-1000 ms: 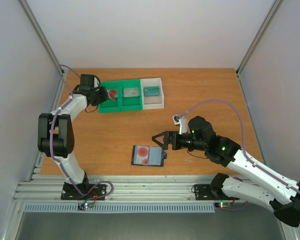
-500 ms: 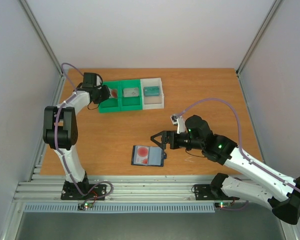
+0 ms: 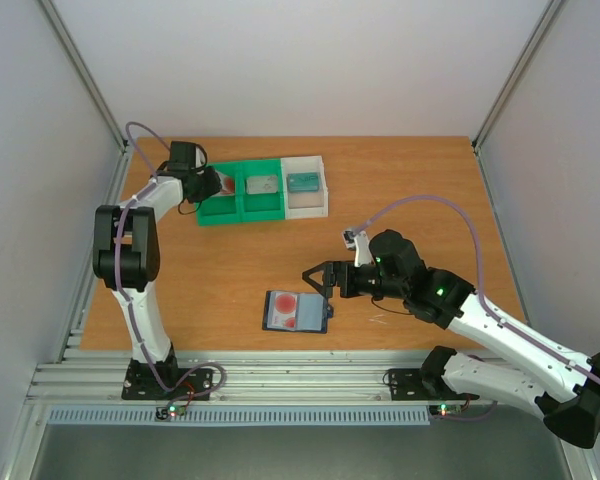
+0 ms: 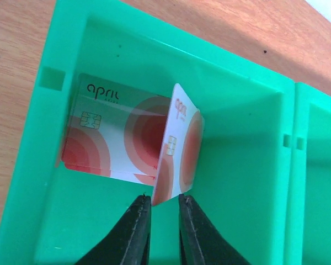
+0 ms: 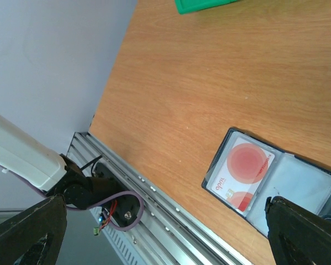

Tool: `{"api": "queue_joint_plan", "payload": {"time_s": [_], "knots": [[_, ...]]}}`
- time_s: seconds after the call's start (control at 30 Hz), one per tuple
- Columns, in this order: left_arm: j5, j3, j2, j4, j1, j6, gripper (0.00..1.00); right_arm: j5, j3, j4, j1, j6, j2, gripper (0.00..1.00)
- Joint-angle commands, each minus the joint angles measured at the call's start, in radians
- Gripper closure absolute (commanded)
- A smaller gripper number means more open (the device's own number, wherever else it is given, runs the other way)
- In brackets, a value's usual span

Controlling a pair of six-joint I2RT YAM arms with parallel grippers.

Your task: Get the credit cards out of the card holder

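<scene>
The card holder (image 3: 296, 311) lies open on the table near the front; it also shows in the right wrist view (image 5: 289, 185). One credit card (image 5: 241, 174) sits in its left pocket. My right gripper (image 3: 318, 280) hangs just right of the holder, jaws wide open and empty. My left gripper (image 4: 163, 199) is over the green tray's left compartment (image 4: 237, 182), fingers (image 4: 139, 221) parted by a narrow gap. A credit card (image 4: 179, 149) stands tilted on edge with its lower edge between the tips. Another card (image 4: 107, 141) lies flat under it.
The tray (image 3: 242, 212) stands at the back left, with two green compartments and a white one. A grey-green item (image 3: 261, 184) lies in the middle one and a teal item (image 3: 301, 181) in the white one. The table's metal front rail (image 5: 154, 199) runs below the holder.
My left gripper has moved a little right, back and down over the tray's left compartment. My right gripper has barely shifted.
</scene>
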Motion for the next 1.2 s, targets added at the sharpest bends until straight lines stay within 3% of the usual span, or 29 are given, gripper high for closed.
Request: {"api": "queue_joint_plan", "payload": {"time_s": [0.0, 0.23, 0.47, 0.73, 0.83, 0.9, 1.17], "knots": [[-0.038, 0.037, 0.005, -0.003, 0.004, 0.013, 0.82, 0.032, 0.032, -0.022, 0.002, -0.021, -0.022, 0.01], [-0.066, 0.045, -0.025, -0.03, 0.004, 0.016, 0.73, 0.033, 0.041, -0.038, 0.002, -0.025, -0.022, 0.01], [-0.028, 0.077, -0.071, -0.112, 0.004, 0.008, 0.57, 0.011, 0.037, -0.032, 0.002, -0.006, -0.028, 0.02], [0.044, -0.011, -0.214, -0.208, 0.003, -0.007, 0.22, 0.12, 0.042, -0.119, 0.002, 0.084, -0.02, 0.02], [0.106, -0.058, -0.286, -0.241, 0.004, -0.002, 0.04, 0.137, 0.044, -0.148, 0.001, 0.097, 0.004, 0.01], [0.143, -0.094, -0.33, -0.263, 0.003, -0.002, 0.03, 0.127, 0.044, -0.155, 0.002, 0.097, 0.025, 0.01], [0.237, -0.292, -0.517, -0.282, -0.049, 0.023, 0.13, 0.09, 0.028, -0.144, 0.002, 0.084, 0.089, 0.02]]}}
